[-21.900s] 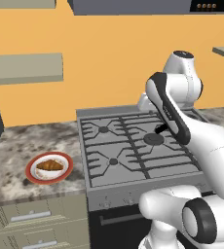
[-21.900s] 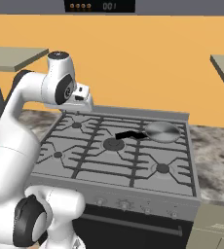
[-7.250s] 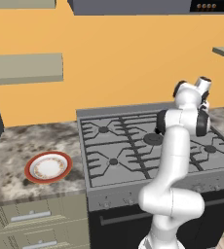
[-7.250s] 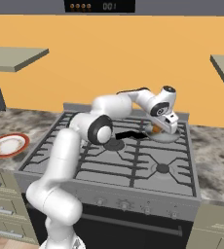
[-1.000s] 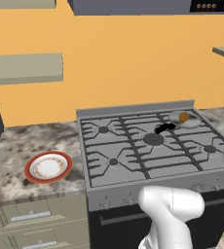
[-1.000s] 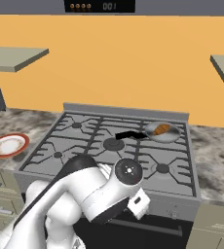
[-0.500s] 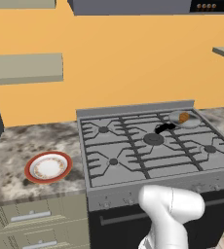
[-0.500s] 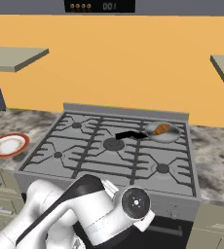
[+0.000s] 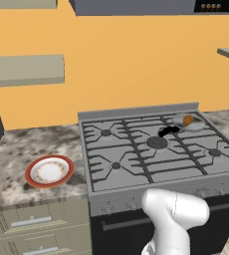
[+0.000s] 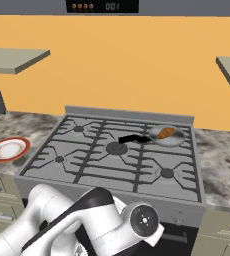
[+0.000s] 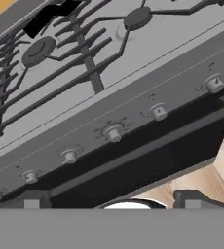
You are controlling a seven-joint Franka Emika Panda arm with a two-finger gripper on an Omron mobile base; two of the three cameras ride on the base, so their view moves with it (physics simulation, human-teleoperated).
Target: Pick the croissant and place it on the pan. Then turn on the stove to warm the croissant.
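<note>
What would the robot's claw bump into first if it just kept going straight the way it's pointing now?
Most likely the stove's front panel with its row of knobs, probably the middle knob or the panel right around it. The open gripper faces that strip, though depth is hard to judge.

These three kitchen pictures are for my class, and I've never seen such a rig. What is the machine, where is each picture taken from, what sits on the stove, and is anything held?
The machine is a white robot arm on a driving base. Two cameras ride behind it, left and right, looking over the stove. The third sits on its hand, facing the row of knobs. Its pincer is open and holds nothing. The croissant lies in the pan on a back burner. A plate rests on the counter beside the stove.
</note>
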